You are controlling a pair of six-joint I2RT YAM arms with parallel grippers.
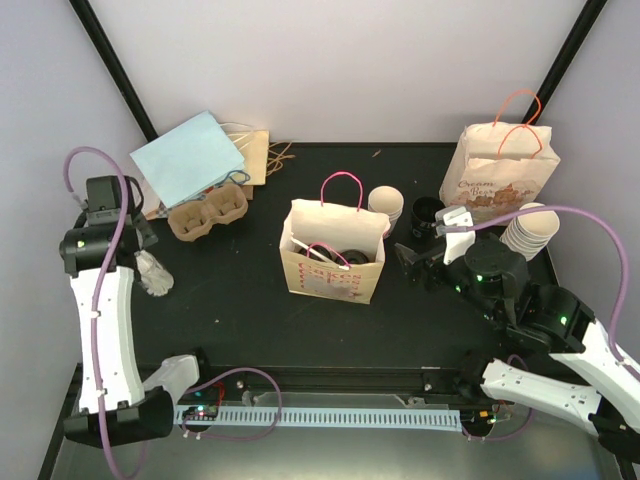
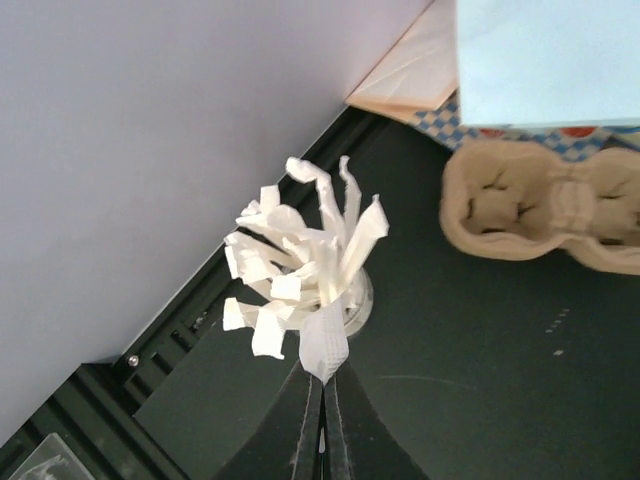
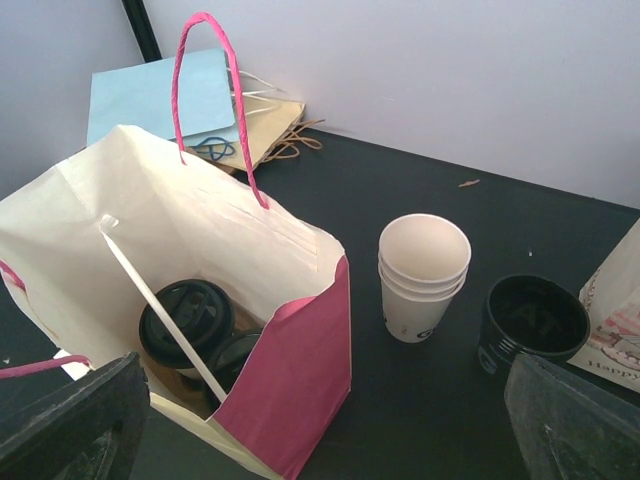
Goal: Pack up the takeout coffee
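- Left jaws: closed to a thin slit. The left gripper point(image 2: 322, 385) pinches one paper-wrapped straw point(image 2: 325, 345) at its end.
- That straw belongs to a bundle of wrapped straws point(image 2: 300, 265) fanning out of a clear cup point(image 2: 358, 300), which stands at the left edge of the table point(image 1: 250, 320), close to the wall.
- A cardboard cup carrier point(image 2: 545, 210) lies near the clear cup, not touching it. A blue bag point(image 2: 545, 60) lies beyond the carrier.
- Right jaws: wide apart, holding nothing. The right gripper point(image 1: 412, 258) hangs just right of the open bag; its fingers point(image 3: 70, 425) sit in both lower corners of the wrist view.
- The open paper bag point(image 3: 300, 370) with pink handles stands upright mid-table. Inside are two lidded coffee cups point(image 3: 187, 318), side by side at the bottom, and one white straw point(image 3: 160, 305) leaning across them.
- A stack of paper cups point(image 3: 424, 275) stands just beside the bag on its right. Next to it is a black round container point(image 3: 530, 318); I cannot tell whether it is a cup or a lid stack.
- At far right stands a printed paper bag point(image 1: 505, 170), with a taller cup stack point(image 1: 530, 232) in front of it.
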